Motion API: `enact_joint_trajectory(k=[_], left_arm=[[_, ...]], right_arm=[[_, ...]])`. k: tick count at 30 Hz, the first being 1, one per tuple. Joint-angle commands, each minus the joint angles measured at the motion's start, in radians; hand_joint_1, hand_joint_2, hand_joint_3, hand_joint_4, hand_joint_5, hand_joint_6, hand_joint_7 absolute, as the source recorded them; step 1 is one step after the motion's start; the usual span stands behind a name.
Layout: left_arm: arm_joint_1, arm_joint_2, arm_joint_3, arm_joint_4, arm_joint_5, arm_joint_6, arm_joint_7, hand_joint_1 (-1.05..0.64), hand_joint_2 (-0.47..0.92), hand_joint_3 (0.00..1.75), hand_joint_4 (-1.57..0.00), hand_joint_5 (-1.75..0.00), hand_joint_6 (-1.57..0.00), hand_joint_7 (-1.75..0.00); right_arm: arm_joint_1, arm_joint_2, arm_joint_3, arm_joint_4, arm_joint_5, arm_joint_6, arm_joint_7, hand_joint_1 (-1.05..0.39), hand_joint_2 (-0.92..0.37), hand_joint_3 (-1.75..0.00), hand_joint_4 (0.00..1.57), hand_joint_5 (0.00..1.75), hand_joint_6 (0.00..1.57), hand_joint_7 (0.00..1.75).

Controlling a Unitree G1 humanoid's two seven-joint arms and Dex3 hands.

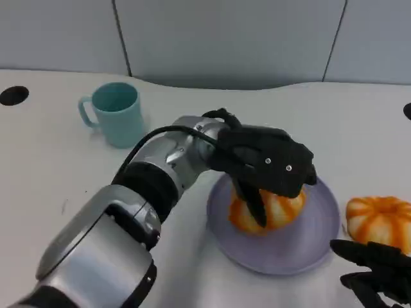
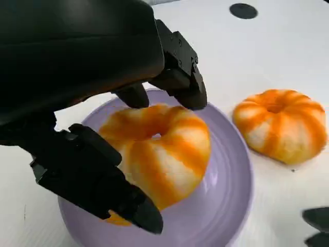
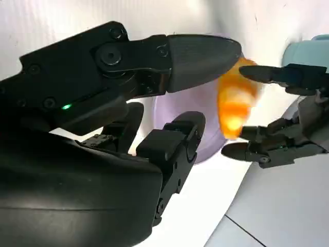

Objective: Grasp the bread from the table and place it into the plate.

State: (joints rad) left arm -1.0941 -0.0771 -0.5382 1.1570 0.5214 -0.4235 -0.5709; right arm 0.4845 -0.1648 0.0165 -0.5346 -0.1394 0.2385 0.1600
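An orange-and-white striped bread [image 1: 276, 212] [image 2: 164, 149] [image 3: 236, 103] lies in the lilac plate [image 1: 314, 237] [image 2: 221, 206] [image 3: 205, 98]. My left hand [image 1: 270, 160] [image 2: 103, 103] [image 3: 288, 139] reaches across from the left and sits over this bread. Its thumb is on the near side and its fingers on the far side, and the hand is opening to let go of the bread. A second striped bread [image 1: 379, 221] [image 2: 282, 126] rests on the table just right of the plate. My right hand [image 1: 376, 269] [image 3: 128, 128] [image 2: 318, 226] hovers near the table's front right, below that second bread, with its fingers apart and nothing in them.
A teal mug [image 1: 115, 112] [image 3: 308, 51] stands at the back left, behind my left forearm. A black hole [image 1: 13, 95] is set in the white tabletop at the far left edge, and another hole [image 2: 243, 10] shows beyond the plate. A grey wall runs behind the table.
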Motion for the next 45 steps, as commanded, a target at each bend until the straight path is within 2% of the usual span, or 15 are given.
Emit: enact_joint_trajectory(k=[1, 4, 8, 12, 16, 22, 27, 32, 37, 39, 41, 43, 44, 45], left_arm=[[-0.040, 0.020, 0.006, -0.024, -0.015, -0.020, -0.062, -0.71, 0.77, 0.00, 0.00, -0.20, -0.21, -0.01], [-0.051, 0.029, 0.000, -0.042, -0.012, -0.013, -0.096, -0.76, 0.78, 0.00, 0.00, -0.11, -0.18, 0.00], [-0.063, 0.041, 0.001, -0.060, -0.015, -0.005, -0.135, -0.78, 0.77, 0.00, 0.00, -0.08, -0.17, 0.00], [-0.072, 0.063, 0.015, -0.089, -0.033, 0.004, -0.182, -0.81, 0.79, 0.01, 0.00, -0.03, -0.15, 0.00], [-0.040, 0.143, 0.113, -0.191, -0.152, 0.012, -0.263, -0.72, 0.80, 0.01, -0.01, -0.03, -0.17, -0.01], [0.104, 0.311, 0.265, -0.355, -0.354, -0.002, -0.347, -0.62, 0.85, 0.01, -0.02, -0.05, -0.22, -0.03], [0.236, 0.408, 0.366, -0.446, -0.484, 0.084, -0.389, -0.57, 0.84, 0.00, -0.03, -0.07, -0.23, -0.03], [0.432, 0.467, 0.455, -0.611, -0.577, 0.203, -0.353, -0.53, 0.89, 0.02, -0.04, -0.08, -0.22, -0.01], [0.638, 0.468, 0.514, -0.761, -0.616, 0.325, -0.259, -0.44, 0.92, 0.06, -0.15, -0.13, -0.23, -0.01], [0.717, 0.451, 0.537, -0.813, -0.627, 0.370, -0.196, -0.45, 0.92, 0.07, -0.29, -0.20, -0.30, -0.04], [0.780, 0.432, 0.552, -0.850, -0.639, 0.407, -0.148, -0.47, 0.92, 0.09, -0.35, -0.27, -0.35, -0.06], [0.848, 0.418, 0.556, -0.893, -0.628, 0.446, -0.090, -0.49, 0.92, 0.14, -0.32, -0.64, -0.44, -0.07], [0.876, 0.417, 0.553, -0.911, -0.614, 0.460, -0.060, -0.47, 0.92, 0.16, -0.30, -0.89, -0.51, -0.10], [0.892, 0.418, 0.548, -0.925, -0.605, 0.470, -0.042, -0.46, 0.92, 0.16, -0.31, -1.03, -0.55, -0.12]], right_arm=[[0.001, -0.013, -0.015, 0.000, 0.013, -0.012, 0.004, -0.34, -0.92, -0.38, 0.58, 0.62, 0.71, 0.01], [0.002, -0.012, -0.014, -0.004, 0.009, -0.008, 0.002, -0.34, -0.92, -0.38, 0.57, 0.62, 0.71, 0.01], [0.004, -0.012, -0.016, -0.011, 0.010, 0.003, 0.003, -0.35, -0.92, -0.38, 0.55, 0.60, 0.70, 0.00], [0.007, -0.013, -0.017, -0.001, 0.009, -0.023, 0.000, -0.35, -0.92, -0.38, 0.56, 0.60, 0.70, 0.00], [0.011, -0.015, -0.017, -0.006, 0.007, -0.022, 0.002, -0.36, -0.92, -0.38, 0.56, 0.59, 0.69, 0.00], [0.011, -0.019, -0.026, 0.008, 0.014, -0.052, 0.003, -0.35, -0.92, -0.38, 0.58, 0.60, 0.70, 0.01], [0.014, -0.024, -0.029, 0.012, 0.010, -0.064, 0.004, -0.37, -0.92, -0.38, 0.56, 0.60, 0.71, 0.01], [0.015, -0.029, -0.035, 0.018, 0.009, -0.073, 0.006, -0.38, -0.92, -0.38, 0.55, 0.60, 0.71, 0.01], [0.013, -0.028, -0.043, 0.014, 0.018, -0.057, 0.011, -0.39, -0.92, -0.39, 0.54, 0.60, 0.70, 0.00], [0.011, -0.033, -0.046, 0.019, 0.015, -0.063, 0.012, -0.39, -0.92, -0.38, 0.53, 0.59, 0.70, 0.00], [0.009, -0.039, -0.049, 0.027, 0.013, -0.074, 0.014, -0.39, -0.92, -0.39, 0.54, 0.59, 0.70, 0.00], [0.008, -0.044, -0.053, 0.033, 0.010, -0.076, 0.015, -0.39, -0.92, -0.39, 0.53, 0.59, 0.71, 0.01], [0.006, -0.044, -0.056, 0.038, 0.013, -0.078, 0.016, -0.39, -0.92, -0.38, 0.53, 0.59, 0.71, 0.01], [0.005, -0.045, -0.057, 0.041, 0.016, -0.078, 0.016, -0.39, -0.92, -0.38, 0.53, 0.59, 0.71, 0.01]])
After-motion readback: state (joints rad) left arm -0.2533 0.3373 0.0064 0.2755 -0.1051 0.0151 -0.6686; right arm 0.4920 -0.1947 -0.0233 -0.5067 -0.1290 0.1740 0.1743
